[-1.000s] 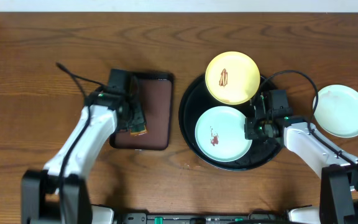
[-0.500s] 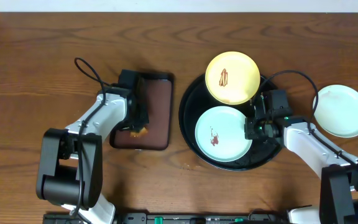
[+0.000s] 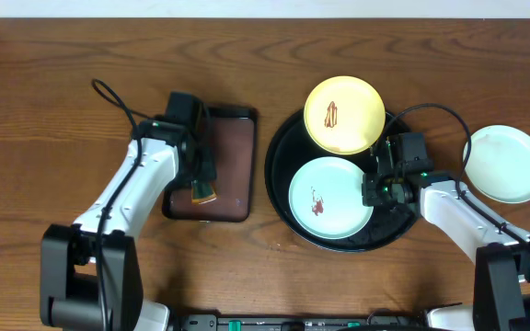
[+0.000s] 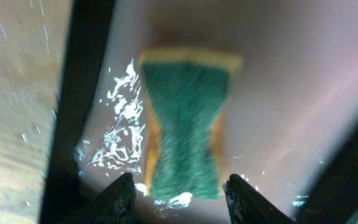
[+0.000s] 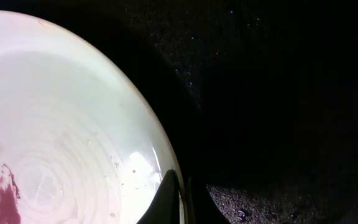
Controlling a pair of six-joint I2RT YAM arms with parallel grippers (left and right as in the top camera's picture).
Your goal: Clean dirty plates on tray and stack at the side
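wooden counter (image 3: pixel 63 74): sponge (image 4: pixel 185 124) is clamped in left end effector (image 4: pixel 180 186); smeared plate (image 3: pixel 329 198) is pinched at its rim by right end effector (image 5: pixel 180 193); sponge likely needs bringing over for wiping.

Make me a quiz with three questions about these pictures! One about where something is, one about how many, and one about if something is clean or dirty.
1. Where is the sponge?
A. On the yellow plate
B. Over the brown tray
C. On the bare table at the far right

2. How many plates are there in all?
A. Two
B. Three
C. Five

3. How does the plate on the table, right of the black tray, look?
A. Clean
B. Smeared red
C. Broken

Answers:
1 B: the left wrist view shows the green sponge above the tray's brown surface.
2 B: there is a yellow plate, a mint-white plate inside the black tray, and the one on the table.
3 A: no smear shows on it, while the other two carry red-brown marks.
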